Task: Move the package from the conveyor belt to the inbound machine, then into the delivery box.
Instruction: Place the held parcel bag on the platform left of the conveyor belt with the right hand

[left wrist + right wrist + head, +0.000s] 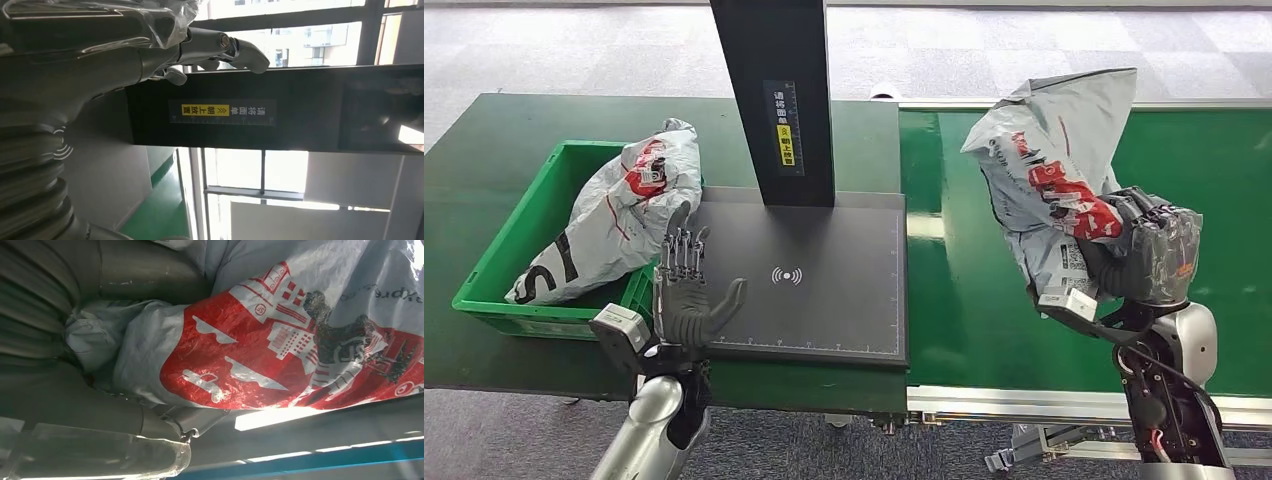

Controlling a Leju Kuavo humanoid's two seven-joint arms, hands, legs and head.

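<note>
Right hand: fingers wrapped around the lower part of a grey courier package with red print; firm grip as far as the head view shows. The right wrist view confirms it: thumb and fingers close on crumpled grey-and-red plastic.

Package position: lifted above the green conveyor belt, not resting on it. Long axis roughly upright, leaning a little; the loose top end stands highest, away from the hand.

Key relation: the inbound machine's black scan plate lies to the robot's left of the held package, just beside the belt edge. Its black post rises at the far side of the plate. Judgement: the next move is a sideways carry to the left and a lowering onto the plate, with the bag laid flat so its upright axis tips down clear of the post.

Left hand: holds nothing, fingers spread and pointing up, palm toward the plate, at the plate's near-left corner. In the left wrist view the fingers reach the edge of the post with its yellow label.

Nearer arm: the right arm carries the package; the left hand is closer to the plate and to the box.

Delivery box: green crate on the bench, left of the plate, already holding another grey-and-red package that leans over its rim.

Stage (judged): pickup done, placing on the machine not yet done.
</note>
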